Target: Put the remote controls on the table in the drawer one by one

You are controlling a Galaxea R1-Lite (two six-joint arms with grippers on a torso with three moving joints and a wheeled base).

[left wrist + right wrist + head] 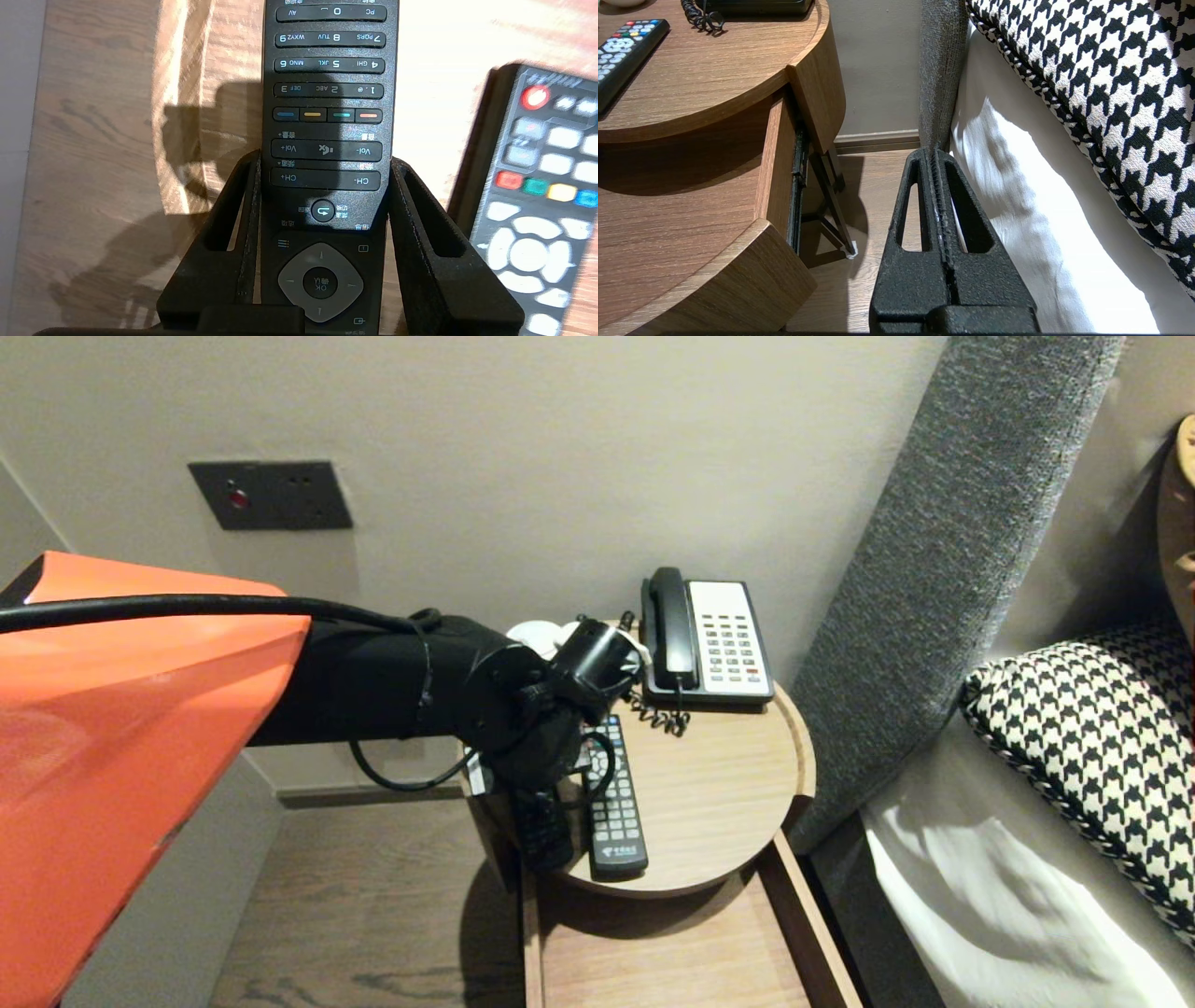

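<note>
The left tool (325, 158) points down over the 8 o'clock rim of the round wooden surface (719, 793). It stands about half open, with one finger on each long side of the black remote (327, 74). Both pads lie against the remote's edges level with its channel keys, so I judge this to be a grip across the narrow width. The remote lies flat on the wood, keys up. Its length runs in line with the fingers, which is likely why they meet its two straight sides and not its ends. Taking it near the navigation pad leaves the number keys sticking out past the fingertips.

A second remote (616, 803), with pale buttons, lies just at the black one's 3 o'clock. It is at a slight slant to the black remote and apart from it, outside the fingers. A telephone (714, 639) sits at the surface's 12 o'clock against the wall, its coiled cord trailing toward the middle. A white dish (537, 635) shows at 11 o'clock behind the wrist.

Below the surface at 6 o'clock a drawer (672, 952) stands pulled out. The right tool (934, 156) hangs parked low at about 4 o'clock, between that drawer and the bed (1017, 224). Its fingers are pressed together on nothing. A houndstooth pillow (1092, 737) rests on the bed at 3 o'clock.
</note>
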